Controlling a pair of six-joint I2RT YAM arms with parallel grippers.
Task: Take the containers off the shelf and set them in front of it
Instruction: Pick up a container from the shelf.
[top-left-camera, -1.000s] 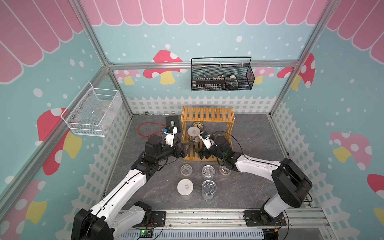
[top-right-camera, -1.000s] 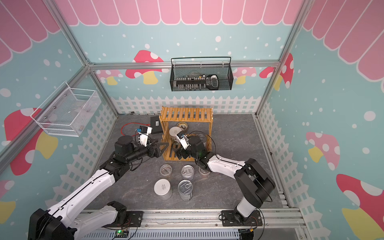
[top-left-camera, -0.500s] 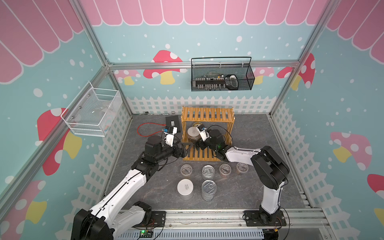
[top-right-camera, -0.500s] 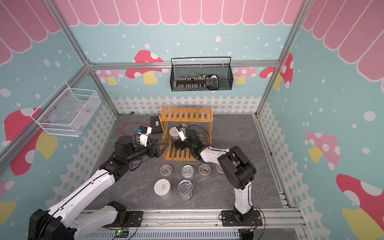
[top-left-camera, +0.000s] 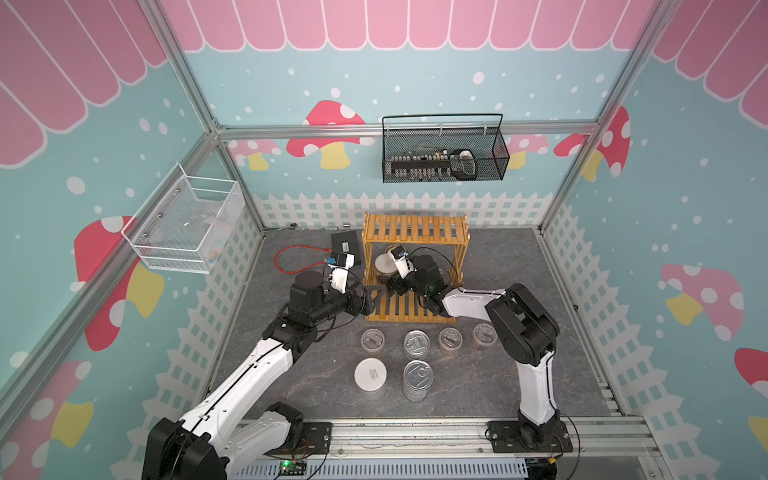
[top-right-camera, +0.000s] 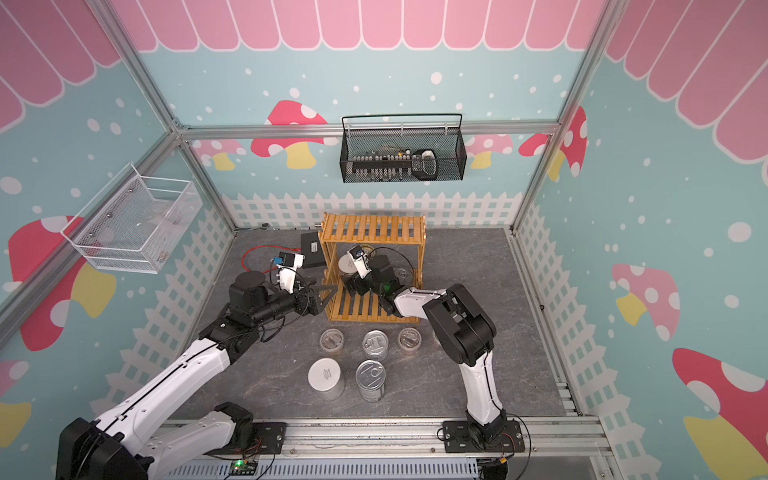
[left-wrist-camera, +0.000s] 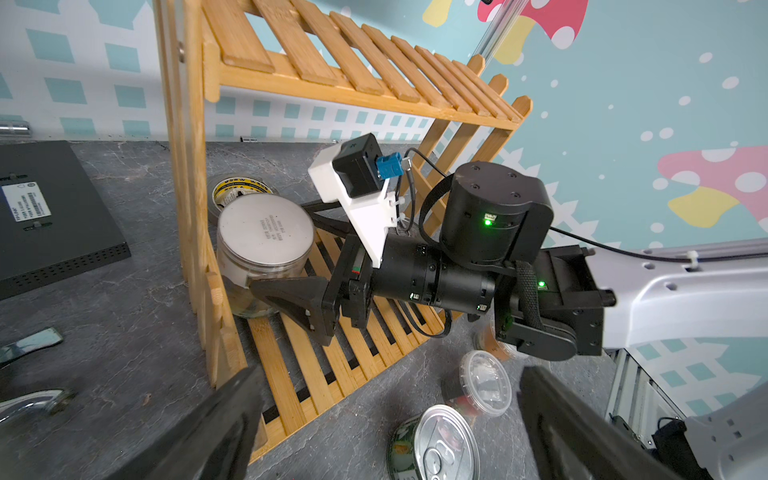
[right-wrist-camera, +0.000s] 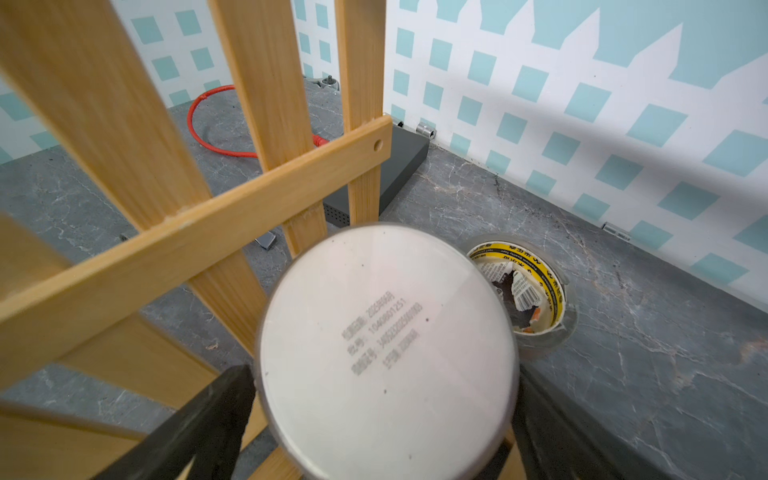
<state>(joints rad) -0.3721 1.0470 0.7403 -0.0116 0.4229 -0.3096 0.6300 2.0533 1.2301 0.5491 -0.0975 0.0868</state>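
Honey-yellow slats of the shelf's (top-left-camera: 415, 227) lower tier carry a white-lidded can (right-wrist-camera: 386, 345) at its left rear; the right gripper (right-wrist-camera: 384, 374) straddles it, jaws wide. Equally wide, the left gripper (top-left-camera: 376, 297) hovers at the shelf's front-left corner. Six containers (top-left-camera: 417, 343) stand on the bench (top-left-camera: 498, 270) before it.

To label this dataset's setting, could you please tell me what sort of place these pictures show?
Probably a staged robot test cell: aluminium framing holds mushroom-print walls, the left arm and right arm are bolted to a front rail, and a wooden shelf stands inside.
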